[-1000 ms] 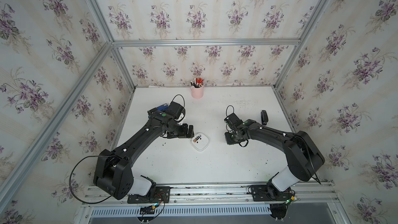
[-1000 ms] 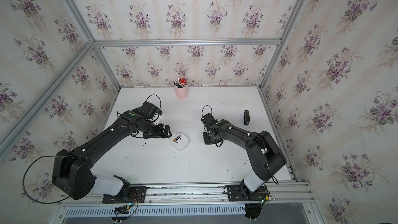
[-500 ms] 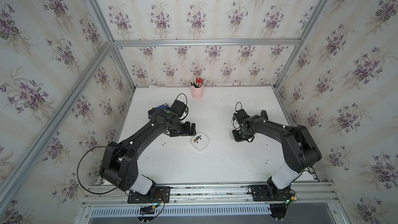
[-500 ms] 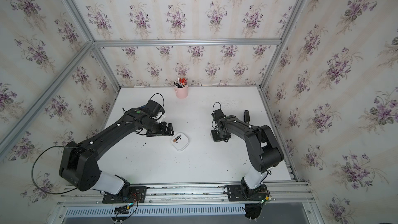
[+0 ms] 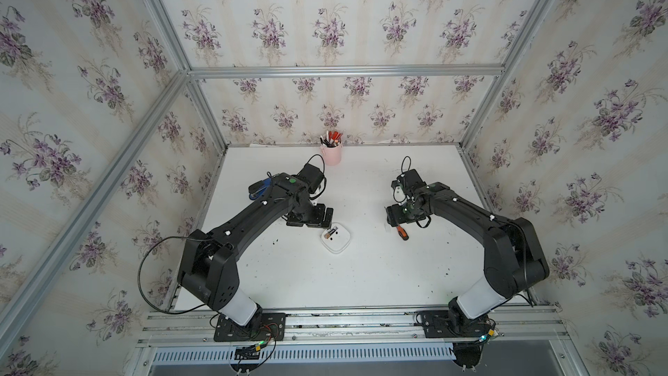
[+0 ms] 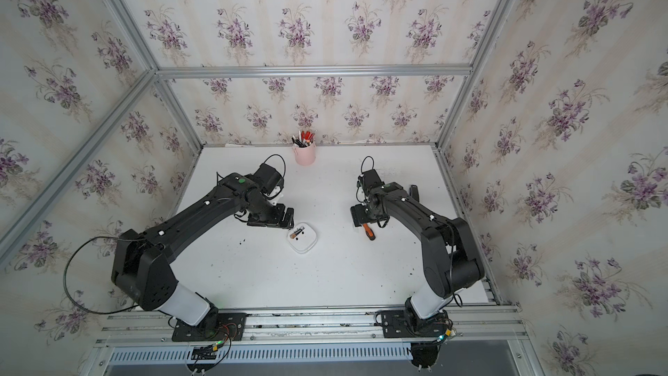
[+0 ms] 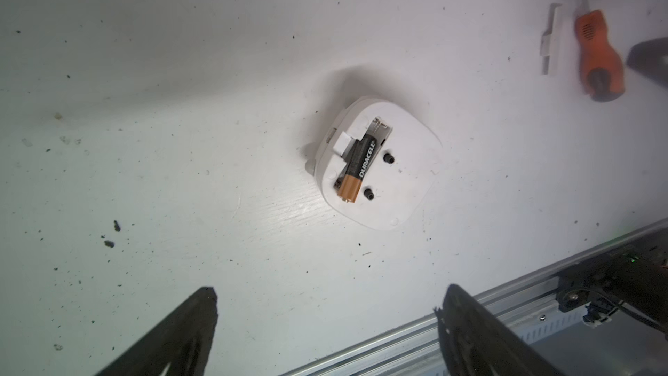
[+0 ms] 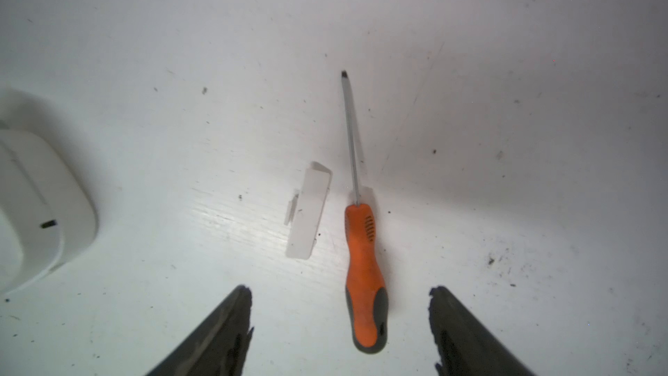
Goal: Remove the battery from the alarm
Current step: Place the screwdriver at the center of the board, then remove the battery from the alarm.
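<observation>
The alarm [image 5: 337, 241] lies face down on the white worktop [image 5: 361, 283], just below the centre of the frame in both top views. Its back compartment is uncovered. The battery [image 7: 352, 168] sits in it, black body and copper end in plain sight, with two small dark knobs [image 7: 378, 176] just beside it.

The left fingers [image 7: 180, 330] are spread wide and hold nothing. In a top view they hang just up and left of the alarm, and nothing lies between them and the battery.

The right fingers [image 8: 217, 330], right of centre, are also parted and empty. An orange-handled screwdriver [image 8: 365, 273] lies flat on the worktop below them, its handle in the gap and touching neither finger. The white compartment cover [image 8: 309, 211] lies just beside the screwdriver, on the alarm's side.

A pink pen cup [image 5: 331, 153] stands at the worktop's back edge, upper middle of the frame, well apart from the alarm. A blue-and-black item [image 5: 258, 189] shows partly behind the left arm. A small black object [image 6: 414, 191] lies near the worktop's right edge behind the right arm. Dark specks dot the surface.
</observation>
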Motion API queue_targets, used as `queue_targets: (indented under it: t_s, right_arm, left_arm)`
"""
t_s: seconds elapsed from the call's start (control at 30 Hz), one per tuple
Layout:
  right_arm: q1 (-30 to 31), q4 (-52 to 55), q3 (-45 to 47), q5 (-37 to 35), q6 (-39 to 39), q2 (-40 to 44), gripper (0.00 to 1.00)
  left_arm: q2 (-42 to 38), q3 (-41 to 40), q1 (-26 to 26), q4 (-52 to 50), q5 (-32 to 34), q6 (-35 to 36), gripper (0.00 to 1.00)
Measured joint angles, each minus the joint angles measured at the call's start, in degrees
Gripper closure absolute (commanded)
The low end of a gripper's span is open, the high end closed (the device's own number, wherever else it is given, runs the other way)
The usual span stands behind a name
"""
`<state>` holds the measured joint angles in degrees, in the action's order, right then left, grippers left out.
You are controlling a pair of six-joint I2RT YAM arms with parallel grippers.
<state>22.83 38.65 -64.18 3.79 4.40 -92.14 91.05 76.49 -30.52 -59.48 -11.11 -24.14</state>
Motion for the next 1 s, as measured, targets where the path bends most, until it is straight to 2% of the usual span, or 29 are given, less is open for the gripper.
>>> queue_targets:
  t_s: [0.13, 0.2, 0.3, 0.53, 0.73, 0.87, 1.0]
  right_arm:
    - [0.0, 0.35, -2.47, 2.34, 1.16, 1.55, 0.22]
    - [0.0, 0.02, -2.78, 3.54, 1.68, 1.95, 0.24]
    - [0.04, -0.09, -2.75, 5.25, 2.08, 1.38, 0.3]
    - [1.16, -2.16, -1.07, 10.38, 4.52, -0.07, 0.39]
    - [6.05, -11.34, 4.31, 18.4, 13.99, 0.42, 0.38]
    - [10.88, -19.39, 8.48, 23.93, 20.79, -1.73, 0.28]
    - [13.0, -24.37, 9.86, 26.82, 22.75, -3.93, 0.25]
  left_arm:
    - [0.28, 0.46, -3.58, -2.36, 3.08, -0.74, 0.12]
    - [1.68, 0.66, -4.15, -2.62, 4.68, -0.96, 0.2]
    - [3.17, 1.14, -5.4, -2.8, 6.47, -1.14, 0.25]
    - [7.87, 3.78, -6.51, -1.07, 8.9, 1.81, 0.29]
    - [12.33, 5.07, -6.78, 1.33, 9.09, 5.27, 0.3]
    - [14.1, 5.2, -6.67, 3.02, 8.48, 6.6, 0.29]
    - [14.27, 4.57, -6.64, 4.11, 7.98, 7.37, 0.3]
